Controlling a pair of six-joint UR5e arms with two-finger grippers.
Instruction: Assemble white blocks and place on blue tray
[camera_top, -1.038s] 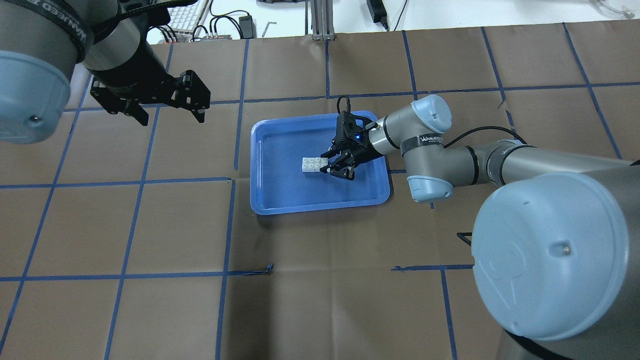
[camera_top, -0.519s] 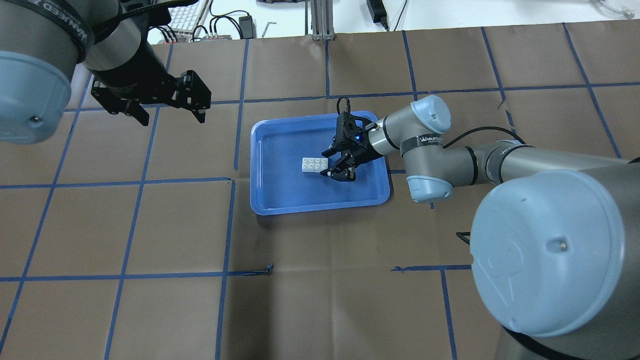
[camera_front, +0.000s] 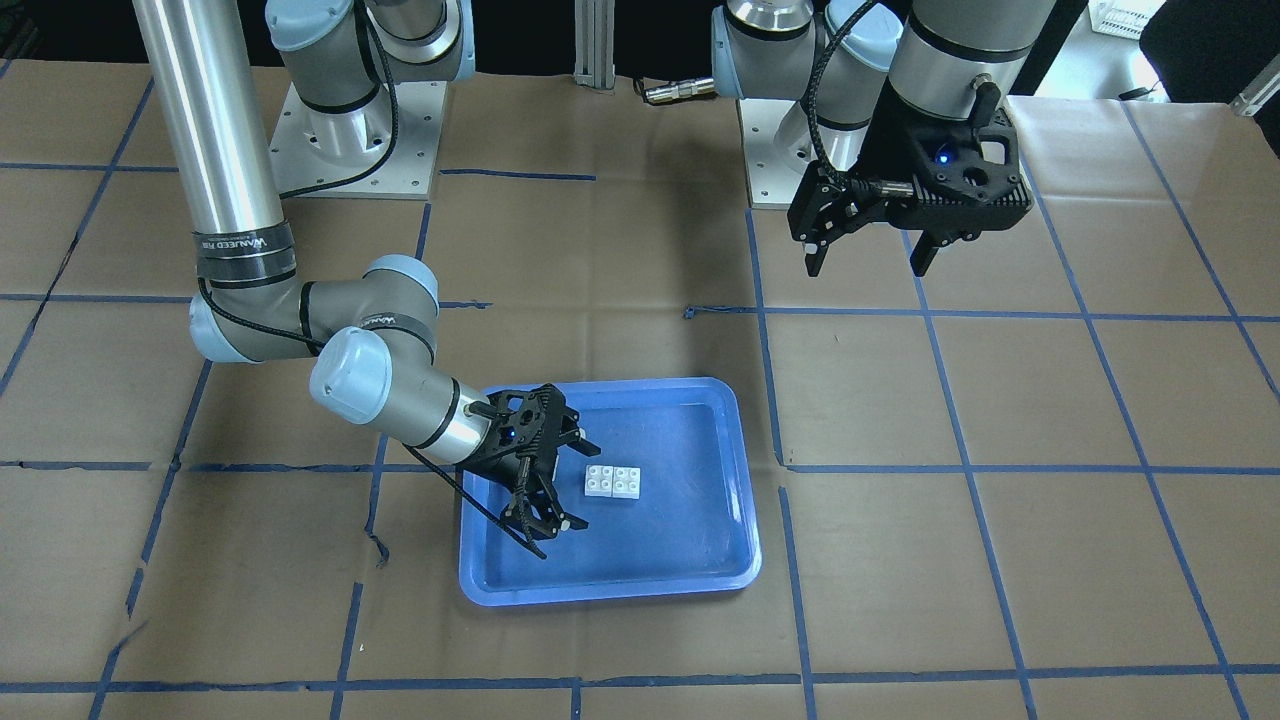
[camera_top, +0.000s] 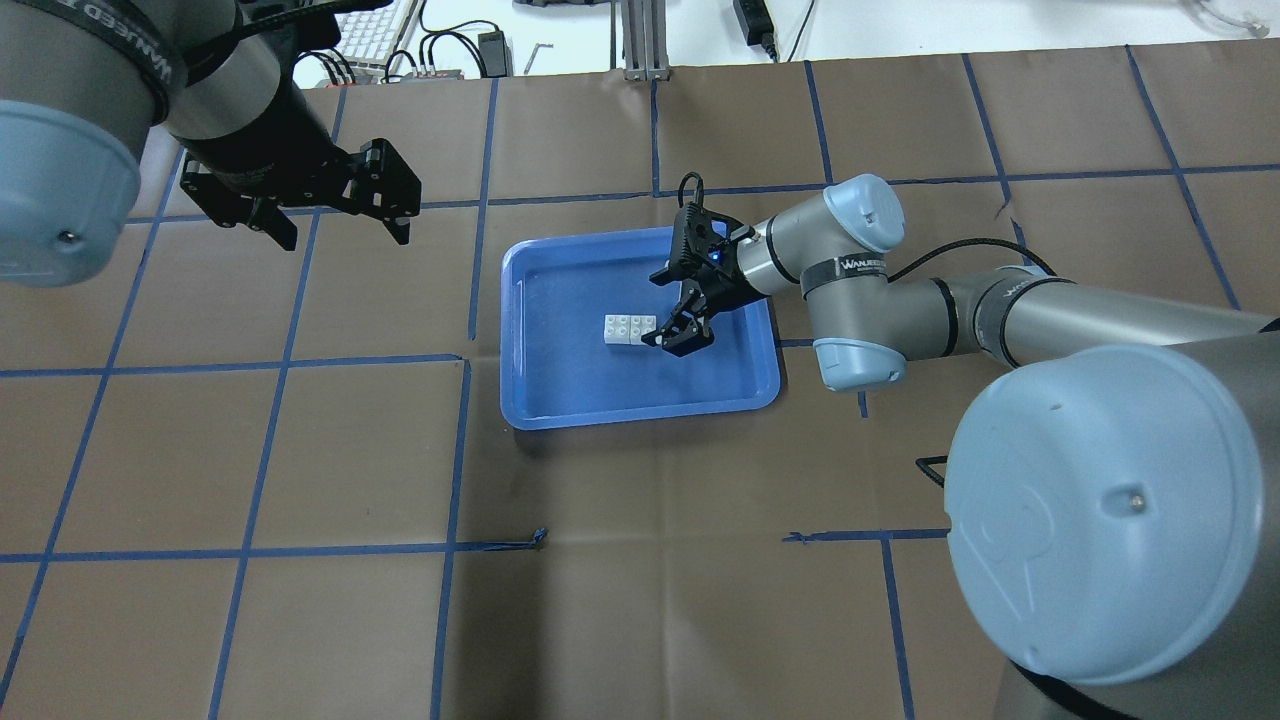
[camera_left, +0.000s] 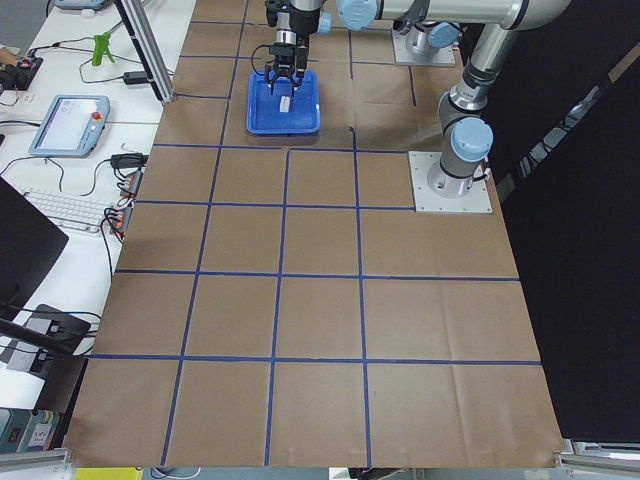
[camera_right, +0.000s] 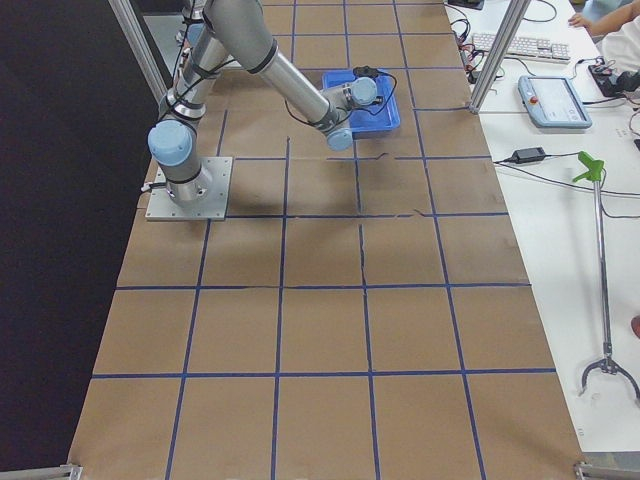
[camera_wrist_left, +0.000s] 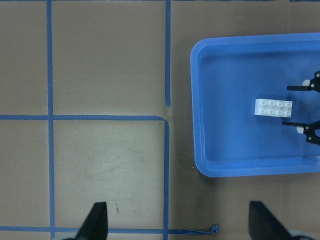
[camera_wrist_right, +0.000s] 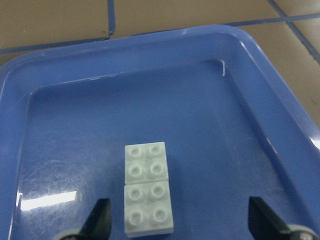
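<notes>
Your white blocks (camera_top: 629, 329) lie touching end to end, studs up, on the floor of the blue tray (camera_top: 512, 345), near its middle; whether they are truly locked together I cannot tell. Your right gripper (camera_top: 658, 311) hangs low just beside their end with its jaws spread and nothing between them, while the left gripper (camera_top: 345, 240) hovers wide open and empty, well apart over the bare table. I judge this to be the release step, so your next move calls for lifting the right gripper straight up and away without brushing the blocks.
</notes>
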